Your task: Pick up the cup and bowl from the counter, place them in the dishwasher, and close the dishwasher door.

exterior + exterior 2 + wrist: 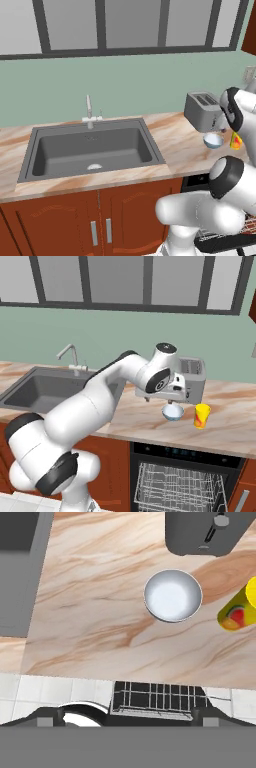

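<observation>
The white bowl (173, 412) (173, 595) (213, 141) sits on the marble counter (150, 428) just in front of the grey toaster. Right of it stands the yellow cup (202, 416) (239, 608), half hidden by my arm in the left base view (235, 142). My gripper (172, 402) (125, 718) hangs open high above the counter, to the front left of the bowl, pointing down, holding nothing. Below the counter edge the black dishwasher (187, 452) stands open. Its white wire rack (180, 486) (155, 699) is pulled out over the lowered dishwasher door (220, 245).
The toaster (194, 381) (202, 110) stands close behind the bowl. A grey sink (90, 147) with a faucet (89, 107) takes up the counter to the left. Red-brown cabinet doors (115, 215) run beneath it.
</observation>
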You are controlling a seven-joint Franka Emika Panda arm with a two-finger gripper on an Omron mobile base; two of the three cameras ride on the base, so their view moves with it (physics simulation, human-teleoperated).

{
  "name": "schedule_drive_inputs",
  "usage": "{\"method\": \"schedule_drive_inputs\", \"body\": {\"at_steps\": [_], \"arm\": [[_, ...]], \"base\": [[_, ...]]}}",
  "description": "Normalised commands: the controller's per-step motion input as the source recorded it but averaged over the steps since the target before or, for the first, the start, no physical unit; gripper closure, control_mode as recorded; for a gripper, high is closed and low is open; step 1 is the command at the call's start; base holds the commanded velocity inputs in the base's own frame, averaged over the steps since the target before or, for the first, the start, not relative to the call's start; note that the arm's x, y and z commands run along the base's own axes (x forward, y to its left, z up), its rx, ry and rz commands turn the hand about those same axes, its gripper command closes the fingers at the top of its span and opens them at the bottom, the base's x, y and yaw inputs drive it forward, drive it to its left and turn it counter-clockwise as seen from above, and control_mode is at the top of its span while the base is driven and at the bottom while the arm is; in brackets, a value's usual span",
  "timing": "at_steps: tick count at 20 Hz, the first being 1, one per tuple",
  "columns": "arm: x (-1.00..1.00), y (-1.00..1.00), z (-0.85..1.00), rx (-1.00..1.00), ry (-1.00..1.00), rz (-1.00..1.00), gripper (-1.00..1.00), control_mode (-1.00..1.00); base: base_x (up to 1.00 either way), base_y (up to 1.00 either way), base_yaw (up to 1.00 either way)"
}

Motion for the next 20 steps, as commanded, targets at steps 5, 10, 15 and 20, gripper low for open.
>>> {"method": "schedule_drive_inputs", "body": {"at_steps": [5,10,15,20], "arm": [[0.07,-0.35,-0.09,0.00,0.00,0.00,-1.00,-1.00],[0.09,-0.37,-0.09,0.00,0.00,0.00,-1.00,-1.00],[0.12,-0.37,-0.14,0.00,0.00,0.00,-1.00,-1.00],[0.23,-0.30,-0.19,0.00,0.01,0.00,-1.00,-1.00]], "base": [[0.00,0.00,0.00],[0.00,0.00,0.00],[0.00,0.00,0.00],[0.00,0.00,0.00]]}}
